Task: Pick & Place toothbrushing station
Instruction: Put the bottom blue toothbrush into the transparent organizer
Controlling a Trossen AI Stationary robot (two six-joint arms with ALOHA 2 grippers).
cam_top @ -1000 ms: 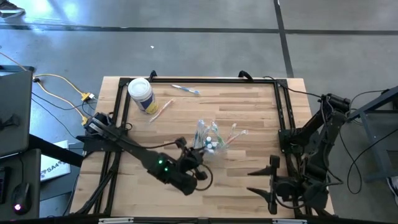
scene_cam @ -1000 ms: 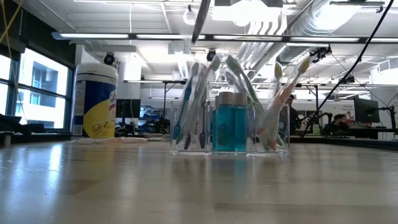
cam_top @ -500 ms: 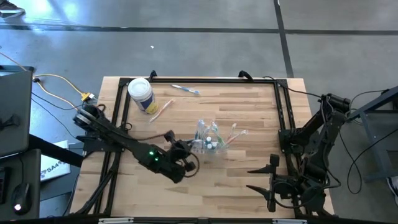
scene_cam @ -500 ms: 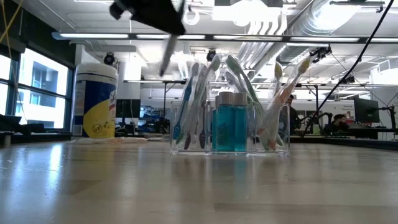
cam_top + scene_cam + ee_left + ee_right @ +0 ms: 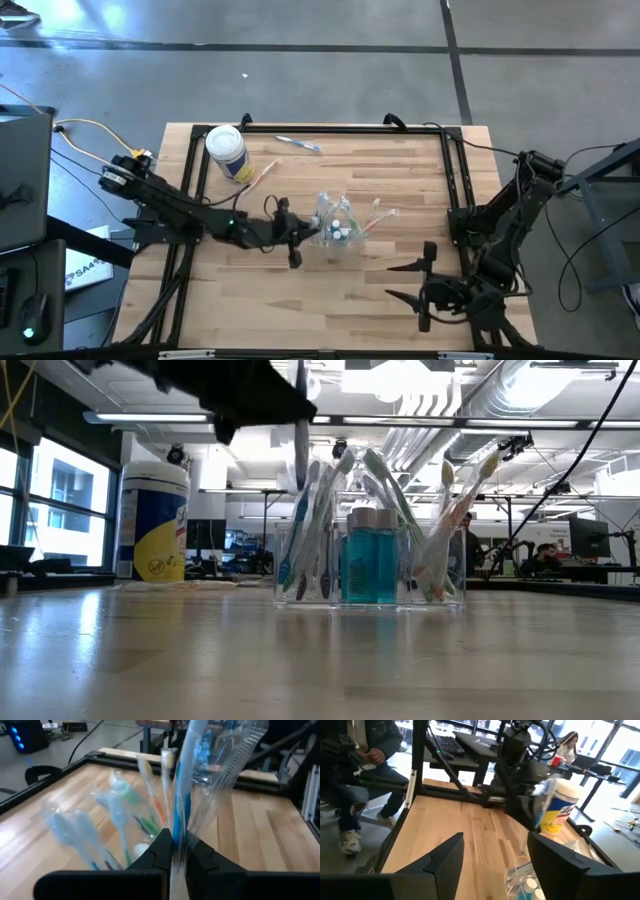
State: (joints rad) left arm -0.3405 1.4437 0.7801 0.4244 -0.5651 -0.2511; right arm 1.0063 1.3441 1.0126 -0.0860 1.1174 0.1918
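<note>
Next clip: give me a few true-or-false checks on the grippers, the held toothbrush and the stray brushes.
1. The left gripper is shut on a wrapped toothbrush. True.
2. The right gripper holds a toothbrush. False: it is open, holds nothing and waits near the table's right front corner.
3. The clear organizer stands upright with toothbrushes in it. True.
4. The white-lidded canister lies tipped over mid-table. False: it stands upright near the back left corner.
5. Loose toothbrushes lie near the table's back edge. True.
</note>
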